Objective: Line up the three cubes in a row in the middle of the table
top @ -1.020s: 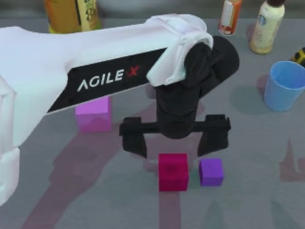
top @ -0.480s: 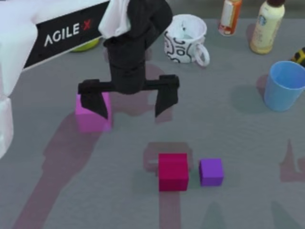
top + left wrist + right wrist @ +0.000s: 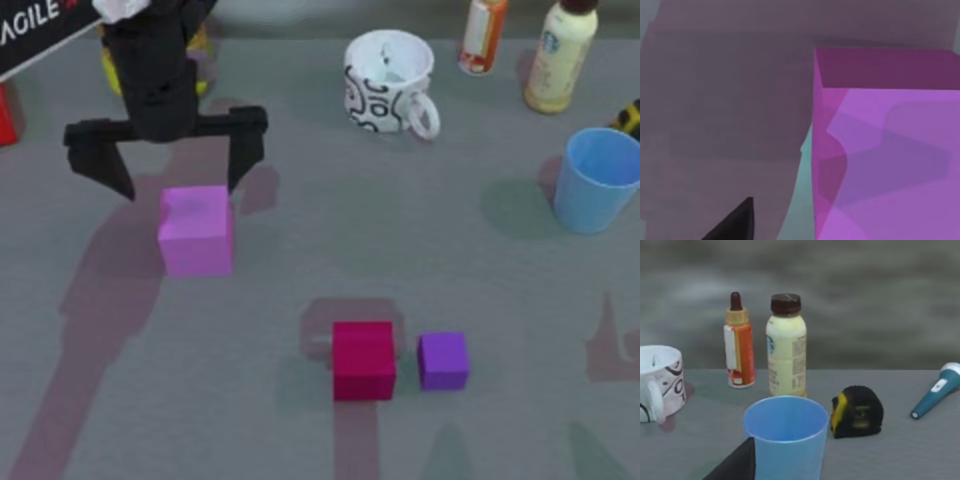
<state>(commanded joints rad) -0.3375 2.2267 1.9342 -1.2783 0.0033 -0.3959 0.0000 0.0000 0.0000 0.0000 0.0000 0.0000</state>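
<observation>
Left gripper (image 3: 178, 163) above worktop (image 3: 300, 260), far-left, jaws spread wide, holding nothing, just behind large pink-violet cube (image 3: 196, 229). Best next: centre over cube, drop straight, pinch flat sides, carry right. Medium magenta cube (image 3: 363, 359) and small purple cube (image 3: 443, 360) mid-worktop, side by side, narrow gap; leave room on magenta's left. Right gripper out of top view, jaws: cannot tell. Left wrist view: cube cropped, one fingertip only.

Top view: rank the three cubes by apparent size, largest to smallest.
1. Large light pink-violet matte cube, below the open left hand.
2. Medium dark magenta matte cube.
3. Small deep purple matte cube.
All three rest on the grey table, so camera nearness hardly skews this.
</observation>
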